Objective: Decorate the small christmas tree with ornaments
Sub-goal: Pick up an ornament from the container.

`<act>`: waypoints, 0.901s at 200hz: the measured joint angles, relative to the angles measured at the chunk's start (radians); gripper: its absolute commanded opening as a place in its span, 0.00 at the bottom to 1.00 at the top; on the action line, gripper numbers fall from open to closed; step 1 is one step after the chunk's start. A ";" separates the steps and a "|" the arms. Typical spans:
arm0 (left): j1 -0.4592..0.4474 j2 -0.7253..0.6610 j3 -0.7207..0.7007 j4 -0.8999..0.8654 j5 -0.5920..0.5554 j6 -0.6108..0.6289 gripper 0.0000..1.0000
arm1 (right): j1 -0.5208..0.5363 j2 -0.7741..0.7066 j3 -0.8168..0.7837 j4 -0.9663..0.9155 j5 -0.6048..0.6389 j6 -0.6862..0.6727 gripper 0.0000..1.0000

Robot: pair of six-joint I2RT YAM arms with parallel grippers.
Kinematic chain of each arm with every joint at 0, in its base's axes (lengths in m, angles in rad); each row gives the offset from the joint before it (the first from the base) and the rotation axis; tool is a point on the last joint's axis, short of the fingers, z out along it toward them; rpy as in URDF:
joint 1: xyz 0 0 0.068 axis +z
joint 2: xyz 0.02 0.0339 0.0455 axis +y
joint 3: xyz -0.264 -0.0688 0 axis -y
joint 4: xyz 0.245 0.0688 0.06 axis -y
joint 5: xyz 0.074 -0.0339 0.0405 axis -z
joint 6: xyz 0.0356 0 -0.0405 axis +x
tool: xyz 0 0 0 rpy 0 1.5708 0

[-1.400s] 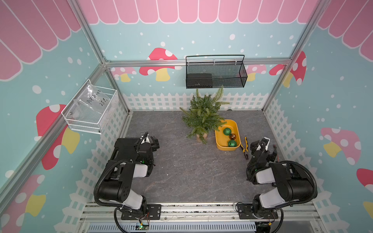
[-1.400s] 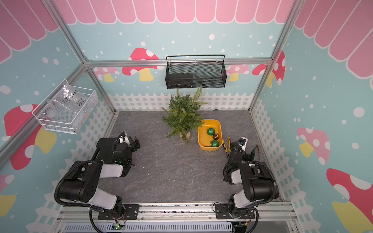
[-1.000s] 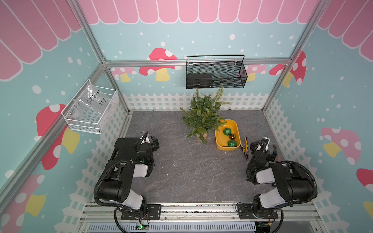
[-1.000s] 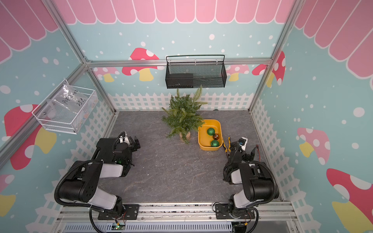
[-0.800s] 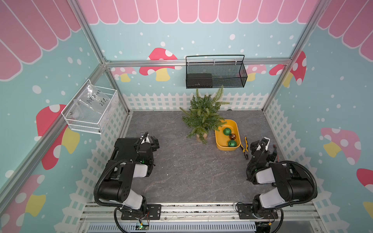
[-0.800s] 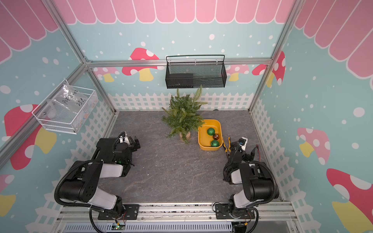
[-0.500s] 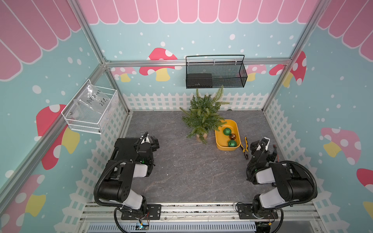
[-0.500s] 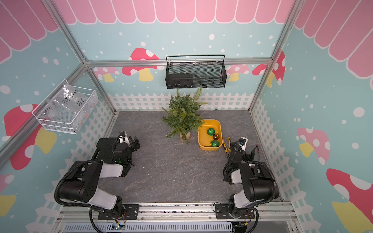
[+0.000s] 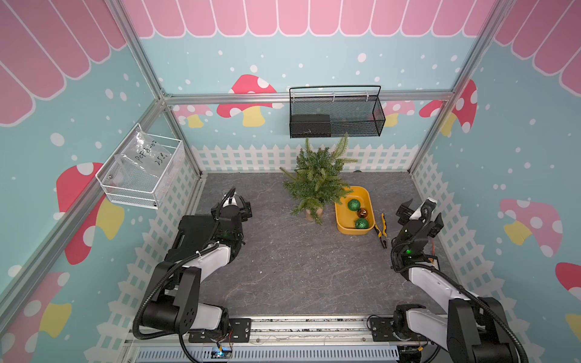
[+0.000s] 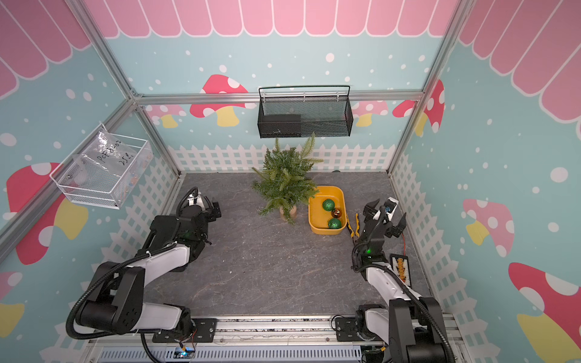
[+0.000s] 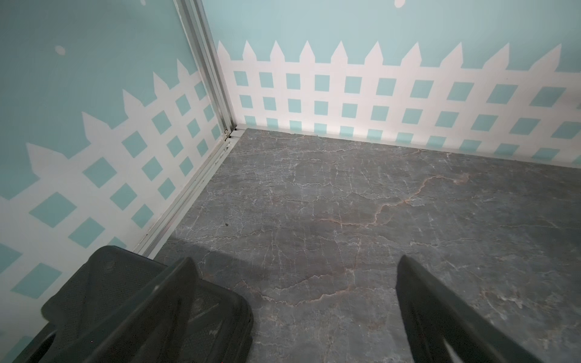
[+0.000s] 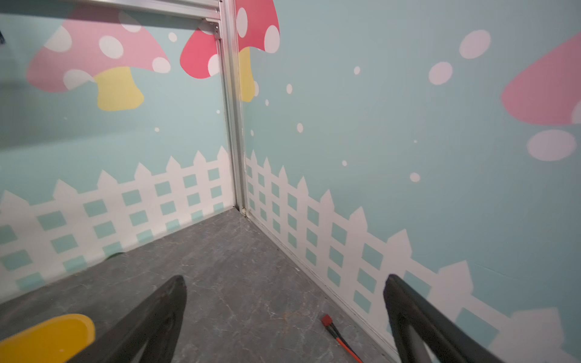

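Observation:
The small christmas tree (image 9: 316,182) (image 10: 284,182) stands upright on its tan base near the back wall, bare of decoration. Right beside it a yellow tray (image 9: 367,196) (image 10: 341,195) holds the ornaments: a glittery green bauble (image 9: 354,205), a copper-brown one (image 9: 362,212) and a second green one (image 9: 361,223). My left gripper (image 9: 239,201) (image 11: 295,261) is open over bare floor at the left wall, far from the tree. My right gripper (image 9: 421,214) (image 12: 284,278) is open and empty, to the right of the tray, facing the back right corner.
Yellow-handled pliers (image 9: 380,229) lie between the tray and the right gripper. A red-tipped cable (image 12: 336,333) lies along the right wall. A black mesh basket (image 9: 336,116) hangs on the back wall above the tree, a white wire basket (image 9: 141,176) on the left wall.

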 measured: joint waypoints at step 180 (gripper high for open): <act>-0.171 -0.354 -0.077 -0.522 0.549 -0.555 0.81 | 0.166 0.616 0.808 -0.980 -0.492 0.202 0.72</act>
